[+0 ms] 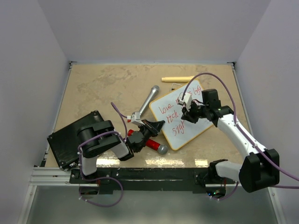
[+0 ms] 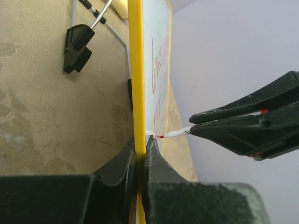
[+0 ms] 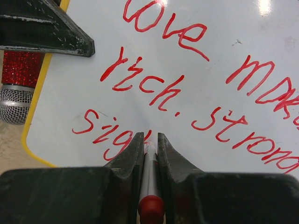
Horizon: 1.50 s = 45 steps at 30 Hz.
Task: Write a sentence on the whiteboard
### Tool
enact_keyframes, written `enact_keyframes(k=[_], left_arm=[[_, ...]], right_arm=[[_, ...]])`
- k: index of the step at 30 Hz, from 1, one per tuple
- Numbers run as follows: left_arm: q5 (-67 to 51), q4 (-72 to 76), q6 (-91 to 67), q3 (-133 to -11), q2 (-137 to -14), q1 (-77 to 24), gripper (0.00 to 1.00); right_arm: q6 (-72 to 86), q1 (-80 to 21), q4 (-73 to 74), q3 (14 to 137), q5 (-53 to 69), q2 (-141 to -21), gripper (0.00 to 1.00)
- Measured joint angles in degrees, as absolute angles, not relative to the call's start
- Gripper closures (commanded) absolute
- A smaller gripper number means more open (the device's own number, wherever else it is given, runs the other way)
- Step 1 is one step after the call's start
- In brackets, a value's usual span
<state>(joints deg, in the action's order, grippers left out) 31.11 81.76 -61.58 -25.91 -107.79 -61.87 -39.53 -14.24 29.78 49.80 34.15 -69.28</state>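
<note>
Top external view: the whiteboard (image 1: pixel 187 133) is held up right of centre above the tan surface (image 1: pixel 103 88), left gripper (image 1: pixel 152 127) clamped on its near-left edge, right gripper (image 1: pixel 189 114) pinching a red marker (image 3: pixel 150 182) against the red sentence (image 1: pixel 174 116), a red microphone (image 1: pixel 152 143) just beside that edge, a silver microphone (image 1: pixel 148 99) and black box (image 1: pixel 70 137) farther left.

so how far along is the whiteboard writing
Done: two lines of red handwritten words on the yellow-framed white board. In hand: the right hand grips a red-ended marker at the third line, "sig" so far; the left hand clamps the board's edge. Left: finishing that line.
</note>
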Motion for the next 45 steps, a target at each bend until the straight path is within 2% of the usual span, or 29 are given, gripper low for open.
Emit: enact_keyframes(k=[17,28,40,45], left_arm=[[31.11,81.73,-61.56,-25.91,-107.79,-61.87,1.0],[31.03,81.89,-61.58,-25.91,-107.79,-61.89,1.0],[30.89,81.71,-61.6,-25.89,-107.98,-61.71,1.0],[30.83,81.87,-61.73,-25.89,-107.98,-61.71,1.0]], right_arm=[[-45.95,-14.24,36.73,49.82,35.27,-69.65,1.0],[-40.93,-13.8,31.44,49.82,32.45,-66.76,1.0],[-39.59,-13.74,30.2,50.0,32.36,-69.97,1.0],[-37.36,-13.76,28.32,50.0,28.14,-69.54,1.0]])
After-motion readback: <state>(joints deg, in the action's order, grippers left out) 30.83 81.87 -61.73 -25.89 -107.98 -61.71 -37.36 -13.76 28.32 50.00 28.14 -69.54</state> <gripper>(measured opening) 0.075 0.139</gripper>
